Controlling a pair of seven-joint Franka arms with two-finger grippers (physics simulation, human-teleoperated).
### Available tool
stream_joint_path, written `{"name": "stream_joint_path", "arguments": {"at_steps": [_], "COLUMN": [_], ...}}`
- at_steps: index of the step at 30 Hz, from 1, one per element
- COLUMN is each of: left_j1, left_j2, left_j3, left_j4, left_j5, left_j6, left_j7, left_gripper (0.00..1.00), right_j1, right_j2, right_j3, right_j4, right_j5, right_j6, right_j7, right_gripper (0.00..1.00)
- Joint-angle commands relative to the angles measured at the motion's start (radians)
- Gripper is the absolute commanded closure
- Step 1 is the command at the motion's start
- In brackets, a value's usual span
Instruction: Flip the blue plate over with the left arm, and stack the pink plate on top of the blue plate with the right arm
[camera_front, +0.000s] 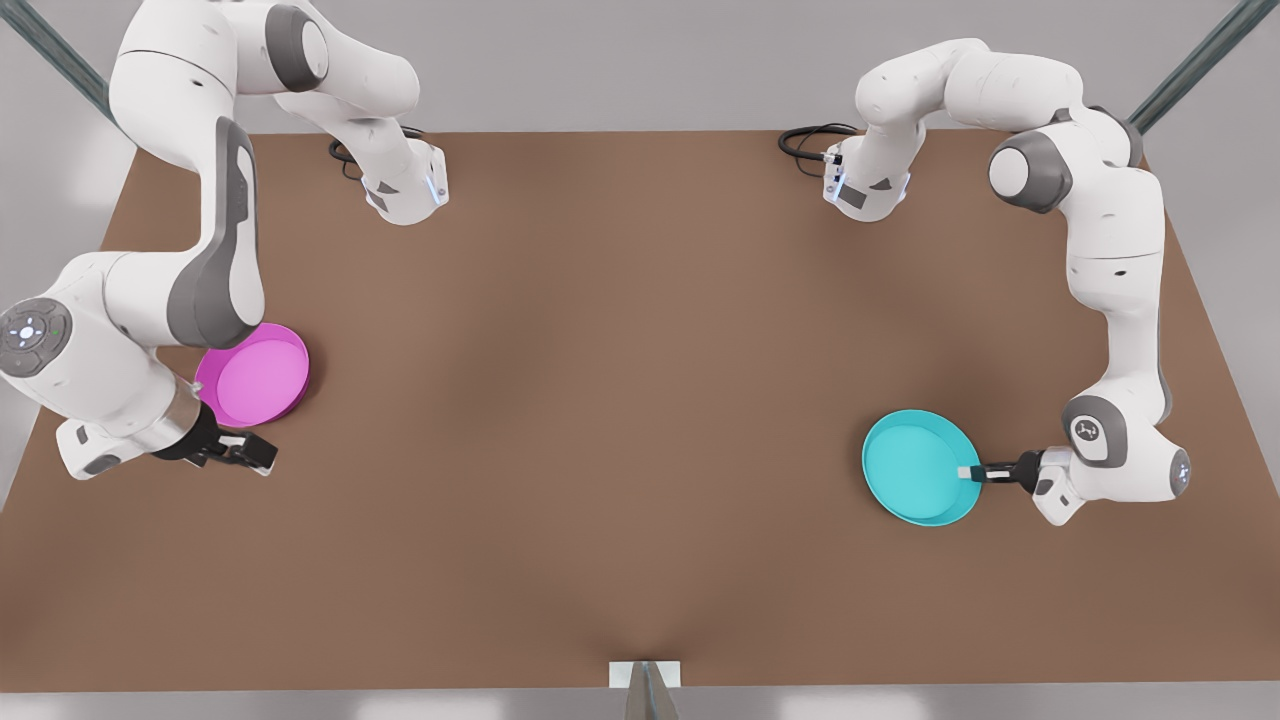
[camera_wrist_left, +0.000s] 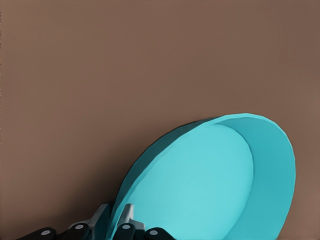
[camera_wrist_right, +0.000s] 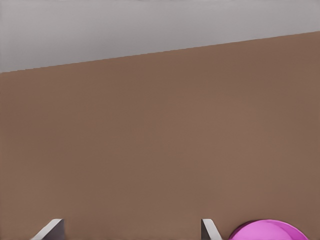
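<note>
Item: blue plate (camera_front: 915, 470), on the brown counter (camera_front: 620, 400) at the front view's right, tilted, hollow side showing. Left pincer (camera_front: 968, 473) clamped on its rim, one finger (camera_wrist_left: 127, 217) on each side of the wall, left arm (camera_front: 1110, 300) reaching in from the counter's right edge.

Item: pink plate (camera_front: 255, 375), flat on the counter at the front view's left, hollow side up. Right pincer (camera_front: 262, 455) just beside its near rim, fingers (camera_wrist_right: 210, 231) spread apart, holding nothing.
</note>
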Motion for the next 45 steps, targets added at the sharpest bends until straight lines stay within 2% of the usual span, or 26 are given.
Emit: {"name": "stream_joint_path", "arguments": {"at_steps": [1, 6, 21, 29, 33, 38, 45], "left_j1": [0.0, 0.0, 0.0, -0.006, -0.067, -0.124, -0.351], "left_j2": [0.0, 0.0, -0.014, -0.094, -0.137, -0.186, -0.238], "left_j3": [0.001, 0.0, 0.001, 0.0, 0.0, -0.057, -0.056], "left_j4": [0.0, 0.001, 0.0, -0.006, -0.005, 0.001, 0.004], "left_j5": [0.001, 0.001, 0.001, 0.039, 0.092, 0.291, 0.682], "left_j6": [0.0, 0.0, -0.04, -0.092, -0.106, -0.106, -0.168], "left_j7": [0.001, 0.002, 0.002, -0.014, -0.012, -0.018, -0.032], "left_gripper": [0.7, 0.75, 0.77, 0.79, 0.79, 0.79, 0.79], "right_j1": [0.0, 0.028, 0.048, 0.048, 0.048, 0.049, 0.049], "right_j2": [0.0, 0.001, 0.02, 0.02, 0.02, 0.02, 0.021], "right_j3": [0.0, 0.0, -0.002, -0.003, -0.003, -0.003, -0.003], "right_j4": [0.0, -0.008, -0.001, -0.011, -0.011, -0.012, -0.014], "right_j5": [0.0, -0.002, -0.014, -0.028, -0.028, -0.028, -0.028], "right_j6": [0.0, 0.042, 0.051, 0.049, 0.037, 0.034, 0.033], "right_j7": [0.0, 0.0, 0.012, 0.012, 0.014, 0.015, 0.011], "right_gripper": [0.0, 0.0, 0.0, 0.0, 0.0, 0.0, 0.0]}}
